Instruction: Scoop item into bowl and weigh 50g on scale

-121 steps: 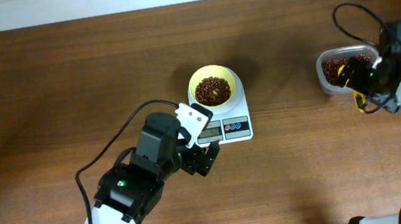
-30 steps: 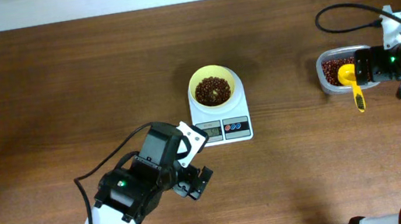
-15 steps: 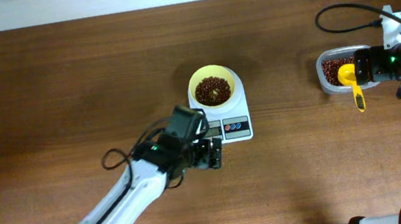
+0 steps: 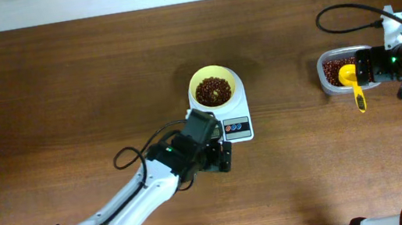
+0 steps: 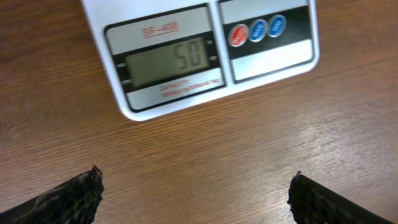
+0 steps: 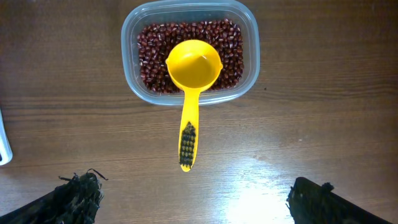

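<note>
Both grippers are empty now. The left gripper [image 5: 194, 180] hangs low over the table [image 4: 63, 84], just in front of the scale [image 4: 222, 125]. Its jaws are wide apart with nothing between them. I think it is placed there so that you can read the display [image 5: 169, 62] from the wrist view, and the display shows 50. The bowl [image 4: 192, 84] sits on the scale, and the beans [image 4: 214, 91] lie in it as a small heap in the middle. So the weight asked for seems to be reached, as far as I can judge from the digits.

The right gripper [image 6: 196, 183] is also wide open and holds nothing. It hovers near the tub [image 6: 252, 37] on the right side of the table, well apart from the scale. The scoop [image 6: 193, 65] rests on the beans in the tub and looks empty. Its handle [image 6: 186, 140] reaches out over the rim toward the gripper. Laid like this, it spills nothing on the table, and the handle is easy to take.

In my judgement the scooping is finished and no more beans are needed. What is left is to draw both arms away. Take care that the left gripper does not touch the scale or its buttons [image 5: 258, 31], because a push could change the reading or set it to zero.
</note>
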Robot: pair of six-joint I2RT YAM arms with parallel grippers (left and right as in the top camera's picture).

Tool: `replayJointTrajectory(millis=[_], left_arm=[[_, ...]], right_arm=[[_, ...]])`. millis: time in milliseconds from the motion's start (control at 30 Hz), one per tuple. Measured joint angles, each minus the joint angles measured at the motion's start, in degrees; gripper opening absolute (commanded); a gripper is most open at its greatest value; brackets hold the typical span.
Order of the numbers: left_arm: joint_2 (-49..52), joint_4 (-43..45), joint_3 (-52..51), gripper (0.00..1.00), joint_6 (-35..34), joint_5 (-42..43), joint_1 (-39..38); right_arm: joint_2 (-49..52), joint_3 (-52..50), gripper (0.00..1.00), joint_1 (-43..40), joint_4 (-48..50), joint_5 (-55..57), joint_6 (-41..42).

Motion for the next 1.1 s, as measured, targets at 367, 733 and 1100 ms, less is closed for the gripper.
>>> replayJointTrajectory(millis=[367,733,1100], left_arm=[[0.1,-6.4,2.5,0.99,-7.1,-9.4,-3.4],[6.6,-7.1,8.4,0.99,-7.1,-10.2,-5.1],[7.2,-7.6,9.4,0.99,-7.0,-10.2,-5.1]], right_arm=[[0.0,0.0,0.99,0.0,0.0,0.0,0.0],[0.0,0.0,0.99,0.0,0.0,0.0,0.0],[0.0,0.0,0.99,0.0,0.0,0.0,0.0]])
